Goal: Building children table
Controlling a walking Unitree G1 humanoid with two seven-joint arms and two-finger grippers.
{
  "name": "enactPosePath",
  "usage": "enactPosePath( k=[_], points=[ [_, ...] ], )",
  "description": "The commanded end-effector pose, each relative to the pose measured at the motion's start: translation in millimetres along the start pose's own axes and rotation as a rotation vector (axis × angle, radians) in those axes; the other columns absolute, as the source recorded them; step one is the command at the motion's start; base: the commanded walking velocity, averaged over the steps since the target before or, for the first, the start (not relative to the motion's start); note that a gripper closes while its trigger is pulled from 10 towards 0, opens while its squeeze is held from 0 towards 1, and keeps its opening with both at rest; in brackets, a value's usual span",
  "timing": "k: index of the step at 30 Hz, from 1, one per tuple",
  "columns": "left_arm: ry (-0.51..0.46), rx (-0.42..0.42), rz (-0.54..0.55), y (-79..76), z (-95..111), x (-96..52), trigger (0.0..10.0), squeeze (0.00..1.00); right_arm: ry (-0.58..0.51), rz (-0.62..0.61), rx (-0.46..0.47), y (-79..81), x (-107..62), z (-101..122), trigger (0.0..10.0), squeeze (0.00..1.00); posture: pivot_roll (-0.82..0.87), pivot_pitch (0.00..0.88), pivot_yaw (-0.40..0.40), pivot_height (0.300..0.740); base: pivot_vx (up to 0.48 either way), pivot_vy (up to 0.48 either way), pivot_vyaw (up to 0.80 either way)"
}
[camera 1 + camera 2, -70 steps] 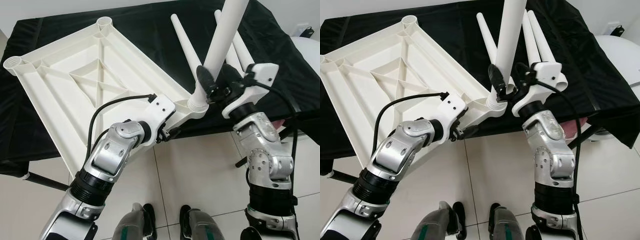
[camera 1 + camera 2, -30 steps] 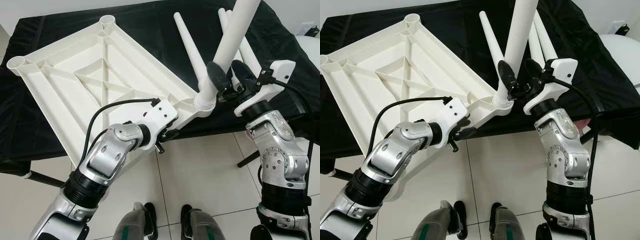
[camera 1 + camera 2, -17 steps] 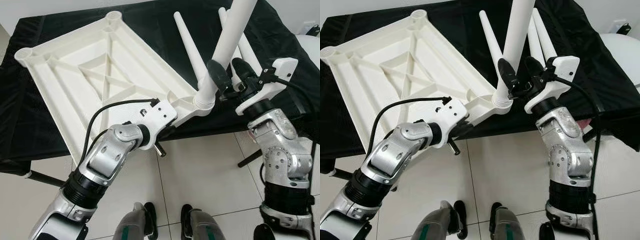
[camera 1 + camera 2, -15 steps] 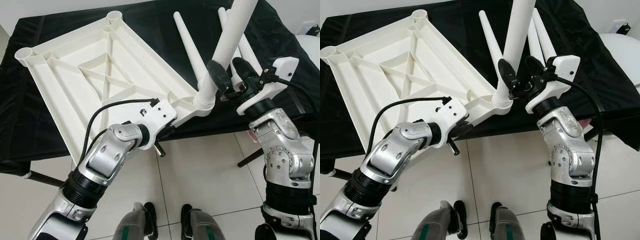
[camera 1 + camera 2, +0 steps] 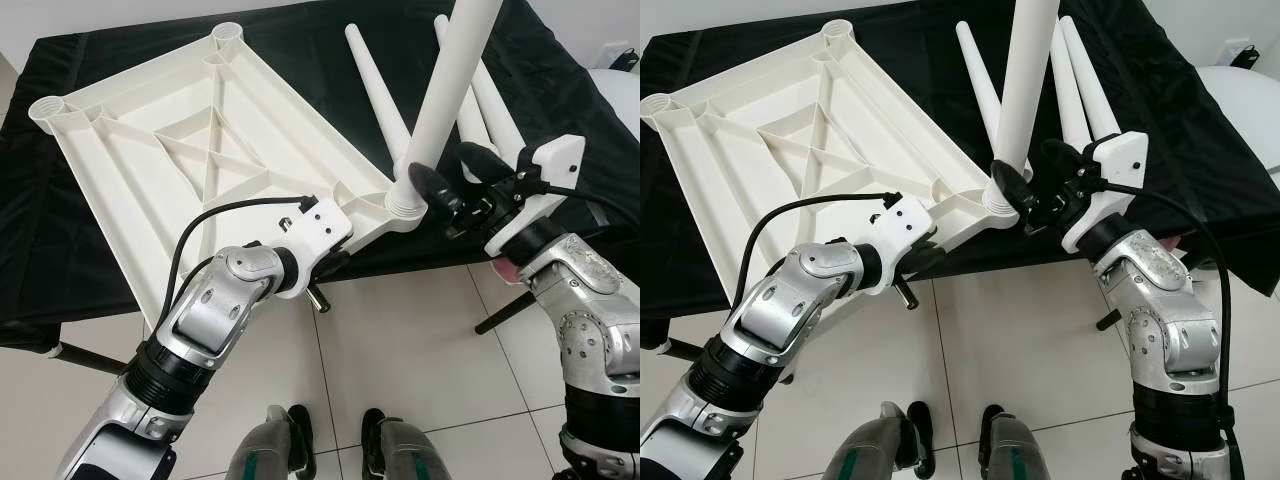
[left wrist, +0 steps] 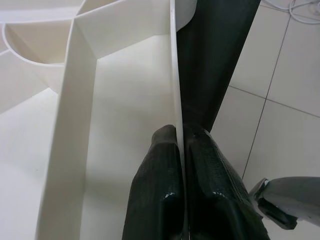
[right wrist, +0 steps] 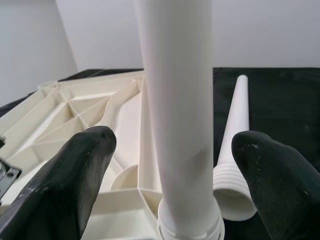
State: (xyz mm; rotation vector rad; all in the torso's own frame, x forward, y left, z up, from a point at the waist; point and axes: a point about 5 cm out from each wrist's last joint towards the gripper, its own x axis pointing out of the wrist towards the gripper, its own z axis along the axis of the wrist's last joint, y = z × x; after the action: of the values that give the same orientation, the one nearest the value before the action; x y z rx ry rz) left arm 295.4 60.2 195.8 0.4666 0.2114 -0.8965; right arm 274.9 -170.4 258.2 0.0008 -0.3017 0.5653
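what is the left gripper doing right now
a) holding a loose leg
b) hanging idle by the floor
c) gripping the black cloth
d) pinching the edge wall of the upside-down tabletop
d: the left gripper has its two black fingers closed on the thin edge wall of the white tabletop, near the corner where the upright leg stands.

A black cloth (image 5: 120,260) covers the work surface, which stands over a floor of pale tiles (image 5: 400,340). The white tabletop (image 5: 190,150) lies on the cloth upside down, its ribbed underside facing up and its near corner jutting past the cloth's front edge. To its right, three loose white legs (image 5: 378,85) lie on the cloth, close together.
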Motion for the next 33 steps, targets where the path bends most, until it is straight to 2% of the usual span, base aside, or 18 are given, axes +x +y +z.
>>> enactPosePath(
  k=[1,10,14,15,17,18,20,22,23,29,33],
  points=[
    [0.04,-0.007,0.048,6.3,-6,-1.3,10.0,0.0,0.013,0.022,0.004,3.4,-3.4,-1,10.0,0.0,-0.12,0.228,0.069,0.74,0.0,0.0,0.0],
    [0.061,-0.038,0.106,17.8,-10,-3.8,10.0,0.0,0.002,0.031,0.039,-2.7,-11.8,6,10.0,0.0,-0.13,0.23,0.075,0.74,0.0,0.0,0.0],
    [0.083,-0.068,0.183,34.7,-14,-8.7,10.0,0.0,-0.022,0.1,0.093,1.5,-17.9,13,10.0,0.0,-0.13,0.23,0.075,0.74,0.0,0.0,0.0],
    [0.083,-0.068,0.183,34.7,-14,-8.7,10.0,0.0,-0.022,0.1,0.093,1.5,-17.9,13,10.0,0.0,-0.13,0.23,0.075,0.74,0.0,0.0,0.0],
    [0.098,-0.096,0.256,50.0,-18,-13.9,10.0,0.0,-0.014,0.143,0.104,4.7,-21.2,14,10.0,0.0,-0.13,0.228,0.076,0.74,0.0,0.0,0.0],
    [0.098,-0.096,0.256,50.0,-18,-13.9,10.0,0.0,-0.014,0.143,0.104,4.7,-21.2,14,10.0,0.0,-0.13,0.228,0.076,0.74,0.0,0.0,0.0],
    [0.107,-0.121,0.314,62.6,-20,-19.4,10.0,0.0,-0.009,0.158,0.105,6.5,-21.9,14,10.0,0.0,-0.13,0.228,0.076,0.74,0.0,0.0,0.0],
    [0.11,-0.128,0.33,66.0,-21,-21.2,10.0,0.0,-0.008,0.16,0.106,7.0,-21.8,13,10.0,0.0,-0.13,0.228,0.076,0.74,0.0,0.0,0.0],
    [0.107,-0.15,0.369,73.1,-22,-24.2,10.0,0.0,-0.008,0.163,0.109,7.8,-21.2,13,10.0,0.0,-0.13,0.224,0.074,0.74,0.0,0.0,0.0],
    [0.089,-0.207,0.452,85.7,-21,-28.5,10.0,0.0,-0.009,0.168,0.123,9.1,-20.0,12,10.0,0.0,-0.13,0.219,0.071,0.74,0.0,0.0,0.0],
    [0.063,-0.25,0.495,89.7,-16,-25.5,10.0,0.0,-0.014,0.17,0.126,9.1,-18.8,14,10.0,0.0,-0.13,0.215,0.07,0.74,0.0,0.0,0.0]
  ],
)
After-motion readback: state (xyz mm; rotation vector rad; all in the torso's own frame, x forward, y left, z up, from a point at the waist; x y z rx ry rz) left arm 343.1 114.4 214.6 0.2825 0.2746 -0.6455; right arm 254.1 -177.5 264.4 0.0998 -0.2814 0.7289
